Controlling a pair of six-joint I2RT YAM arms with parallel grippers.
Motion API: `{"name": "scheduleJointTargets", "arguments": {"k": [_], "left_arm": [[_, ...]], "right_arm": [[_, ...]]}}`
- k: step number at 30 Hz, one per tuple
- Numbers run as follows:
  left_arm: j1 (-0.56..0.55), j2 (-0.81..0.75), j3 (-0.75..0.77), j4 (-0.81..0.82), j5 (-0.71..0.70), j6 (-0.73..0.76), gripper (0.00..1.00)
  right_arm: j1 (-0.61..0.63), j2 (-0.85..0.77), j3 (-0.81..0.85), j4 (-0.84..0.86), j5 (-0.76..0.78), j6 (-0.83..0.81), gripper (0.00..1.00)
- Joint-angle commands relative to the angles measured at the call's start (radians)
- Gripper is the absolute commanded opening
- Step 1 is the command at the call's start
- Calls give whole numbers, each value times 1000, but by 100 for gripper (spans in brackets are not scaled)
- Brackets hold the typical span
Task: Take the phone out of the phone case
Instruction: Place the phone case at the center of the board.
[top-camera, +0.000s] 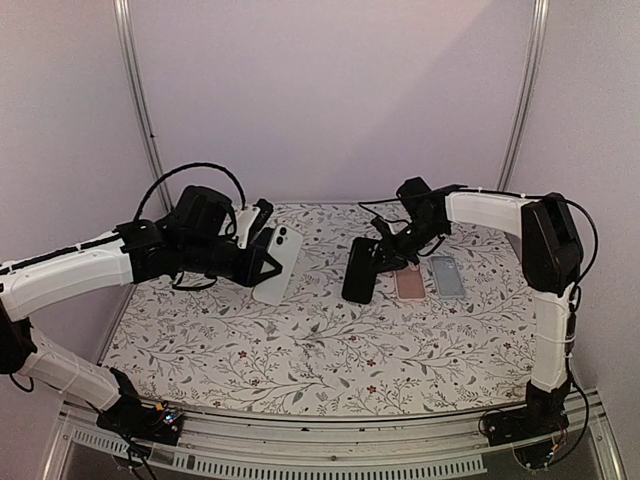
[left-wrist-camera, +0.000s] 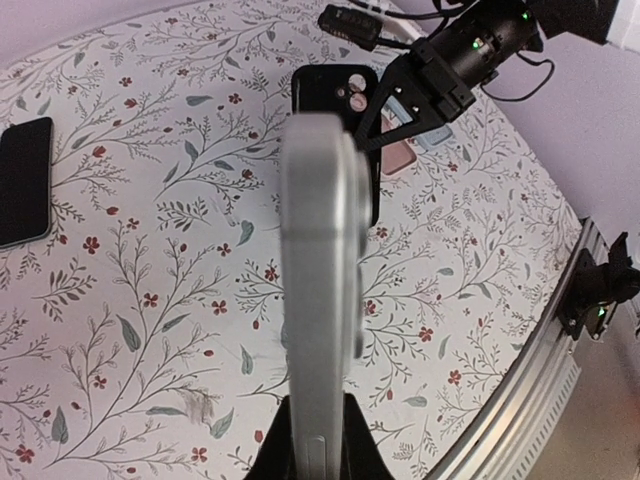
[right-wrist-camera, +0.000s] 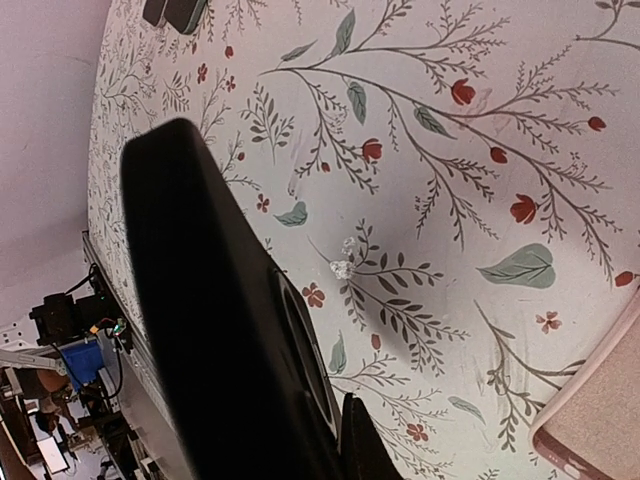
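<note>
1. As you held it here, the phone (top-camera: 280, 262) was clear of the worktop (top-camera: 300, 370), over its left half and nearer the far edge. The left gripper (top-camera: 264, 260) was clamped on one long edge of the phone. The pale back and twin lenses faced the near edge of the worktop.
2. Phone case (top-camera: 359, 272): one, black, empty. The right gripper (top-camera: 386, 256) was closed on it near the camera cut-out end, about mid-worktop toward the far edge. You could not tell whether its lower end touched the cloth. The case and phone were apart, with open cloth between them, so you could judge the separation itself as done.
3. Handling, phone (judged):
   - It looked stiff and dense for its bulk.
   - The smooth metal band and glassy back were likely to slip under hard pads.
   - A drop could crack it.
   - The best hold was across the two flat faces near one end, with the pads off the lenses.
4. Handling, case (judged):
   - It looked light, matte and less slippery.
   - The walls probably flexed, so a pinch on one rim would let it swing.
   - A hold at the thicker camera end suited it better.
5. Also on the worktop:
   - A pink case (top-camera: 408, 284) and a blue-grey case (top-camera: 447, 277) lay flat just beside each other toward the right edge.
   - A dark handset (left-wrist-camera: 22, 182) lay flat, well apart from the held phone.
</note>
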Motion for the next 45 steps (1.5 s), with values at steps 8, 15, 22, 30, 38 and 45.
{"name": "scheduleJointTargets", "arguments": {"k": [8, 15, 22, 30, 38, 45], "left_arm": [[51, -59, -3, 10, 34, 27, 0], [56, -64, -18, -10, 42, 33, 0], [59, -66, -11, -30, 38, 36, 0], [65, -66, -23, -16, 44, 39, 0], [70, -73, -25, -14, 54, 41, 0], [76, -76, -16, -24, 59, 52, 0]], "right_arm": [[-37, 139, 116, -129, 23, -114, 3], [-46, 176, 120, -123, 63, -120, 7], [-59, 206, 166, -147, 131, -125, 10], [-59, 220, 193, -152, 203, -107, 22], [-55, 203, 193, -154, 315, -70, 31], [-49, 173, 199, -139, 374, -39, 38]]}}
